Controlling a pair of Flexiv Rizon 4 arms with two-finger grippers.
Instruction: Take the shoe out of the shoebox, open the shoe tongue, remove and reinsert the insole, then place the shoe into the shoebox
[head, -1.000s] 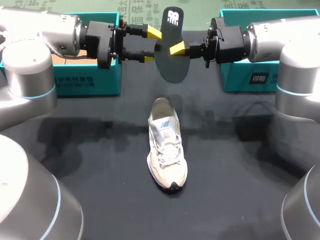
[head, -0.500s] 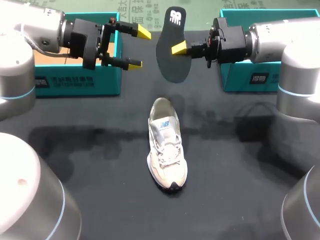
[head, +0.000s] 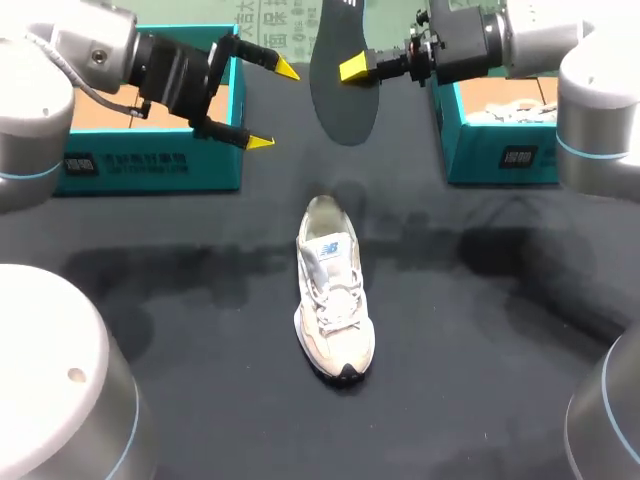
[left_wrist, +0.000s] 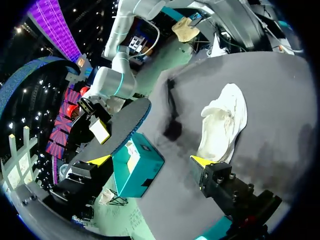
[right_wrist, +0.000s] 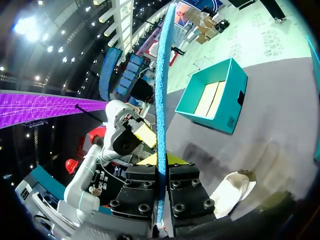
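Observation:
A pale grey sneaker (head: 333, 290) lies on the black table, toe toward the front edge. Above and behind it hangs the dark insole (head: 345, 85), with my right gripper (head: 360, 70) shut on its edge. In the right wrist view the insole (right_wrist: 161, 100) stands edge-on, pinched in the right gripper (right_wrist: 159, 160), and the sneaker (right_wrist: 232, 192) lies below. My left gripper (head: 273, 106) stands open and empty, left of the insole and apart from it. The left wrist view shows the left gripper (left_wrist: 150, 161) spread wide, with the insole (left_wrist: 120, 132) and sneaker (left_wrist: 222, 122) ahead.
A teal shoebox (head: 150, 165) stands at the back left under my left arm. A second teal box (head: 500, 150) with white paper in it stands at the back right. Bare black tabletop (head: 200, 330) surrounds the sneaker.
My left gripper let go of the insole, opened wide and drew back to the left. My right gripper lifted the insole higher and farther back.

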